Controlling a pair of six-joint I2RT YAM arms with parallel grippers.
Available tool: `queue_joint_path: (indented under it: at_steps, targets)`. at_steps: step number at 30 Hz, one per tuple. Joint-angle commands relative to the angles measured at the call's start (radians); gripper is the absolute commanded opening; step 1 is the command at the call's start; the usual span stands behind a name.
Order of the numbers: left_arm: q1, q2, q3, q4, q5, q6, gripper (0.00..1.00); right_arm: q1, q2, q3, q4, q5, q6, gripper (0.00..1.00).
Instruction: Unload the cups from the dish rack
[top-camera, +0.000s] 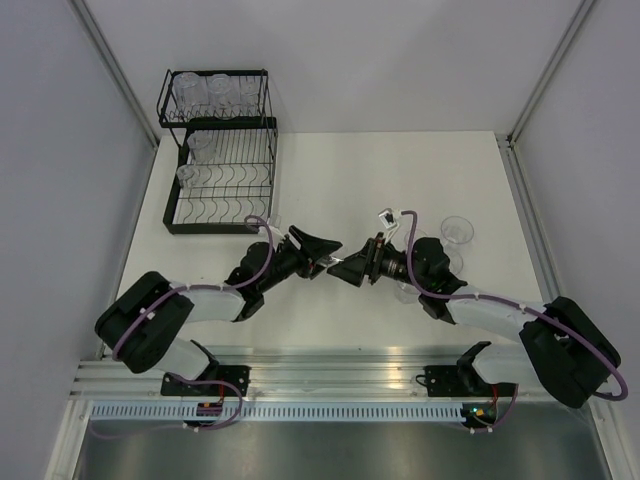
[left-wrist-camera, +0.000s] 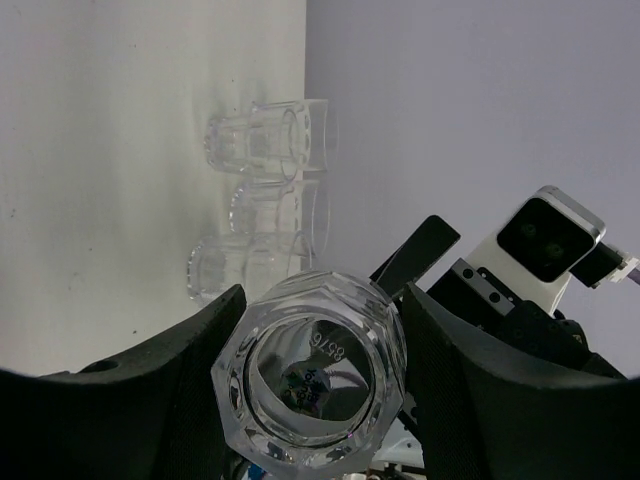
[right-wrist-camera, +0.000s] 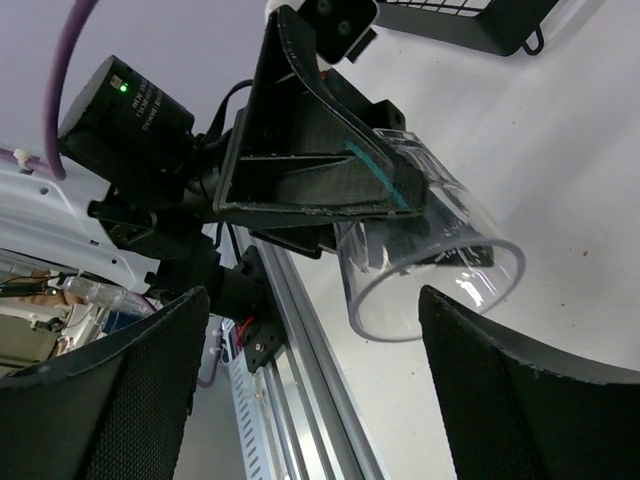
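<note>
Centrally above the white bench (top-camera: 330, 170), the left end effector (top-camera: 322, 252) is clamped on a clear, tapered plastic cup (left-wrist-camera: 310, 385) lying on its side. The right end effector (top-camera: 352, 268) faces its round mouth, matte black fingers spread apart. More cups (top-camera: 215, 92) sit in the black wire dish rack (top-camera: 222, 228) at the far left.

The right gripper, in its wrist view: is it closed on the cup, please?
No, its fingers stand wide apart beside the clear cup that the left gripper holds.

Light: bright, even, from above
Shadows: faint and soft on the white bench (top-camera: 400, 170)
Glare: small glints along the clear cup (right-wrist-camera: 440, 250) rim
Blur: dark foreground edges soft in wrist views
</note>
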Motion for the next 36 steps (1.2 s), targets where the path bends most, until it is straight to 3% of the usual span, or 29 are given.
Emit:
queue_joint_path:
  at_steps: [1, 5, 8, 14, 16, 17, 20, 23, 28, 30, 32, 33, 34, 36]
  targets:
    - [-0.034, 0.071, 0.006, 0.231, -0.025, -0.156, 0.02, 0.014, 0.023, 0.023, 0.118, -0.021, 0.008, 0.88]
    - [-0.063, 0.129, 0.012, 0.293, -0.023, -0.225, 0.02, 0.02, 0.039, 0.031, 0.124, -0.021, 0.002, 0.7]
    - [-0.074, 0.169, 0.012, 0.372, -0.008, -0.275, 0.02, 0.021, 0.036, 0.027, 0.121, -0.015, -0.01, 0.51]
    - [-0.082, 0.194, 0.025, 0.426, 0.024, -0.319, 0.05, 0.021, 0.0, 0.027, 0.07, 0.01, -0.05, 0.3]
    - [-0.083, 0.192, 0.031, 0.426, 0.031, -0.32, 0.27, 0.023, -0.018, 0.03, 0.04, 0.02, -0.067, 0.28]
    - [-0.083, 0.189, 0.029, 0.432, 0.031, -0.322, 0.46, 0.023, -0.024, 0.031, 0.021, 0.025, -0.071, 0.26]
    - [-0.083, 0.18, 0.023, 0.432, 0.023, -0.325, 0.75, 0.021, -0.052, 0.033, -0.017, 0.04, -0.091, 0.19]
    - [-0.08, 0.171, 0.014, 0.428, 0.005, -0.326, 0.89, 0.021, -0.082, 0.037, -0.066, 0.066, -0.114, 0.11]
    - [-0.017, 0.132, -0.012, 0.419, -0.014, -0.281, 1.0, 0.021, -0.151, 0.083, -0.233, 0.151, -0.185, 0.01]
    - [0.038, 0.1, -0.011, 0.358, 0.003, -0.228, 1.0, 0.021, -0.178, 0.118, -0.405, 0.273, -0.245, 0.01]
    - [0.087, 0.019, 0.011, 0.136, 0.018, -0.103, 1.0, 0.021, -0.178, 0.216, -0.638, 0.364, -0.335, 0.01]
    - [0.096, -0.019, 0.052, 0.039, 0.018, -0.046, 1.0, 0.021, -0.158, 0.258, -0.725, 0.49, -0.354, 0.01]
    - [0.101, -0.085, 0.083, -0.212, -0.013, 0.087, 1.0, 0.021, -0.14, 0.348, -0.814, 0.549, -0.375, 0.01]
    - [0.099, -0.137, 0.202, -0.467, -0.079, 0.222, 1.0, 0.017, -0.046, 0.446, -1.046, 0.644, -0.426, 0.01]
